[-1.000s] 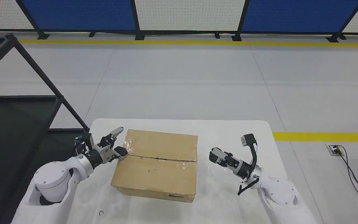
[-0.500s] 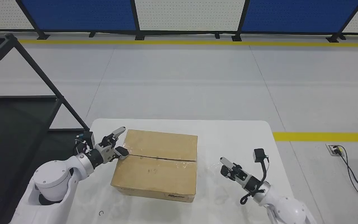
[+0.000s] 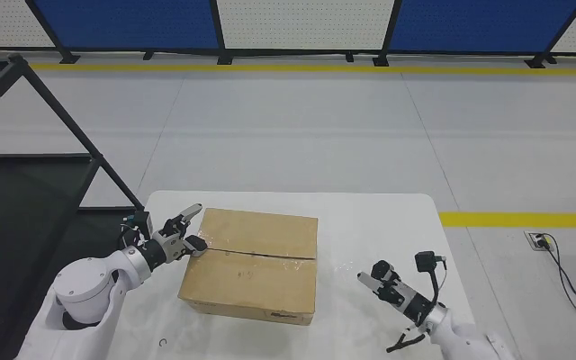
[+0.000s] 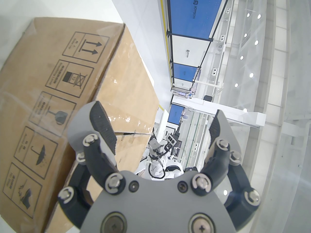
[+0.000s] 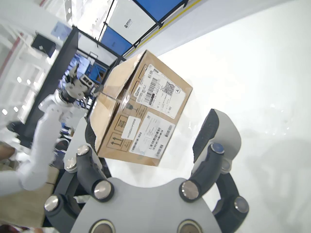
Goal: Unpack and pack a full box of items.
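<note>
Our left tool (image 3: pixel 191 228) gapes empty at the seam of the brown cardboard box (image 3: pixel 252 261); our right tool (image 3: pixel 373 274) likewise, well apart.

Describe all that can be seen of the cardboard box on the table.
The cardboard box is brown, rectangular and closed, its two top flaps meeting in a seam under clear tape. It lies flat on the white table. One end bears black handling symbols, the other white shipping labels with barcodes. The open left gripper stands at the symbol end, one of its fingers by the seam; contact cannot be confirmed.
</note>
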Robot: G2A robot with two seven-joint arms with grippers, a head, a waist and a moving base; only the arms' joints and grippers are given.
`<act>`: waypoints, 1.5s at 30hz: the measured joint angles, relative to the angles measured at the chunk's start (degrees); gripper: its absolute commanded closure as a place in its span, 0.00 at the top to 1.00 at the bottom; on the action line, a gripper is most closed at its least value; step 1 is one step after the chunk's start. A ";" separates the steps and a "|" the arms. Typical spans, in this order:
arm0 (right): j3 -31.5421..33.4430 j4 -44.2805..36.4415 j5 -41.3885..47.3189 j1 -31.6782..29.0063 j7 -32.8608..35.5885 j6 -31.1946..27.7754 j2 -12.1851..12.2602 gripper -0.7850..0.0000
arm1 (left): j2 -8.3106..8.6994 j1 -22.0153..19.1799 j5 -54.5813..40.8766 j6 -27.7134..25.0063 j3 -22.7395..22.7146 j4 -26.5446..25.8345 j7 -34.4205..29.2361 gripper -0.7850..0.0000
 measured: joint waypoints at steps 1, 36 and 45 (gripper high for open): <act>0.20 -0.75 -2.99 -0.50 -1.15 -0.45 0.07 1.00 | 0.00 0.00 0.00 0.00 0.00 0.00 0.00 1.00; -12.12 -5.60 -56.27 -6.37 -28.93 20.59 -0.52 1.00 | 0.00 0.00 0.00 0.00 0.00 0.00 0.00 1.00; -11.85 -6.13 -60.02 -5.83 -25.42 23.88 -0.64 1.00 | 0.00 0.00 0.00 0.00 0.00 0.00 0.00 1.00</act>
